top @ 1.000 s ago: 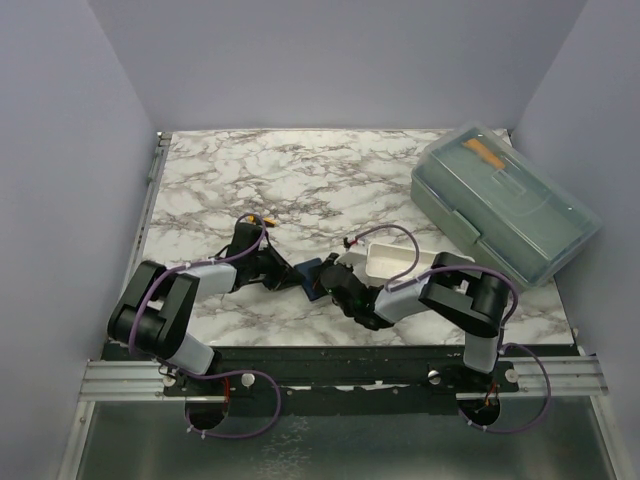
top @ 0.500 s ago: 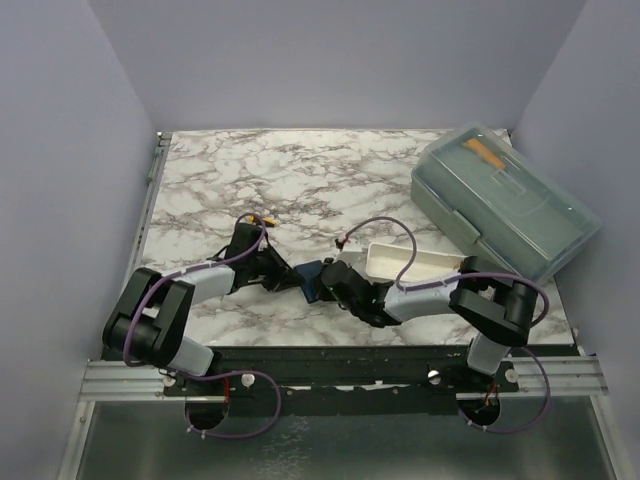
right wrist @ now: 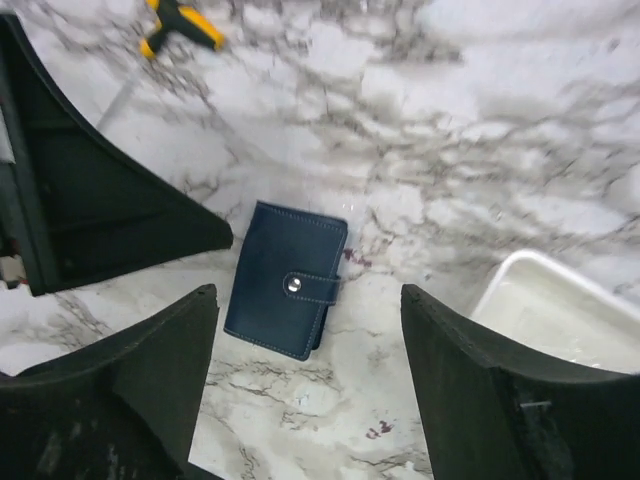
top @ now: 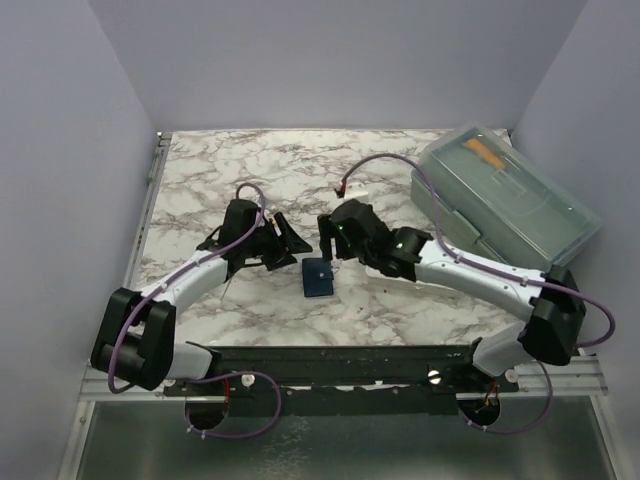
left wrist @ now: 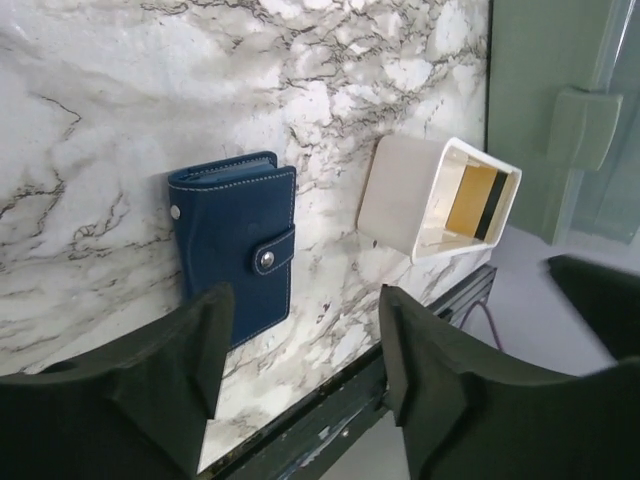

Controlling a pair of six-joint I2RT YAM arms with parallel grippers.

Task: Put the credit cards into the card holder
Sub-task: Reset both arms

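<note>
The left hand (left wrist: 305, 325) is held spread, with nothing between its fingers, and the right hand (right wrist: 308, 300) is likewise spread wide and empty. Both have been lifted. Half a second ago they were pressed low against the wallet (left wrist: 235, 250); now they are raised clear of it, one to either side. The wallet has been left lying flat on the table (top: 250, 165), below and between the hands and near the front edge. It is folded shut with its strap snapped down, and no card is seen sticking out of it.

Near the wallet, on the right arm's side, a white tray (left wrist: 400, 195) is found, and a golden card (left wrist: 468, 195) is seen inside it. With this card outside the wallet and the wallet fastened, the task is judged unfinished. The strap would probably have to be undone before anything could be slid in.

Counted outward: two hands, one wallet, one tray and one golden card. A second card cannot be made out. The dark band beside the golden one may be its stripe or another card, and which cannot be told. Farther off, one grey-green lidded box (top: 505, 205) is set at the table's right side with one orange strip (top: 485, 152) inside. One small yellow-and-black tool (right wrist: 185, 20) lies beyond the left hand.
</note>
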